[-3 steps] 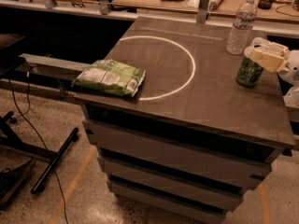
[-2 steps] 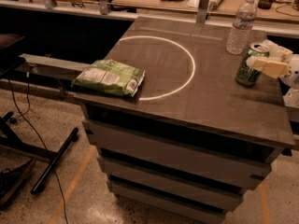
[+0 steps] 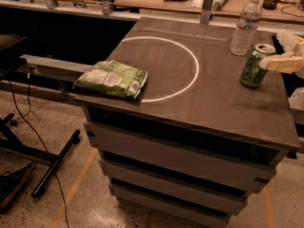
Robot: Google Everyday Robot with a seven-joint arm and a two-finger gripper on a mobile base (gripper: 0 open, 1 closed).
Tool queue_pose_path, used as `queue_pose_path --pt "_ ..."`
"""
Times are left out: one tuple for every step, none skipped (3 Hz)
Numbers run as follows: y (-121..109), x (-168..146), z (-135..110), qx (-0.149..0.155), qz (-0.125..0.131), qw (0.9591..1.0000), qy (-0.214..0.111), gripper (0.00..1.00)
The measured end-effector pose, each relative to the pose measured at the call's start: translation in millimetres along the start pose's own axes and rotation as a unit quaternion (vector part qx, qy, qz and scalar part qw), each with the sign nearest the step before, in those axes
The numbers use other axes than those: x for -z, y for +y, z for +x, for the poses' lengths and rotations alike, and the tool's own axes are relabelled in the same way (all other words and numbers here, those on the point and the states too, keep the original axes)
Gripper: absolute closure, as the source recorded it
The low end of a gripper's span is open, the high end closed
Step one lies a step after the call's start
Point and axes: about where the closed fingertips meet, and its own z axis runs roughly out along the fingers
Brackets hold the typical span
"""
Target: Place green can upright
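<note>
The green can (image 3: 253, 66) is seen set upright on the worktop (image 3: 213, 103) near the water bottle (image 3: 245, 27); the claw (image 3: 274, 51) is held apart at the can's right.

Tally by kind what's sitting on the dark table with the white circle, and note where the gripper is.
Can: 1, the green can, standing upright.
Bottle: 1, the water bottle.
Bag: 1, the chip bag, lying flat.
Total: 3.
The gripper is at the far right of the view, right beside the can's upper part.
</note>
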Motion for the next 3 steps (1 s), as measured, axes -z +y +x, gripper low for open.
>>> queue_pose_path --pt "7 -10 -29 0.036 -0.012 0.9988 0.032 0.00" --pt "11 -15 -42 0.052 -0.018 0.9974 0.045 0.00" --pt "11 -15 -42 0.052 -0.018 0.9974 0.045 0.00"
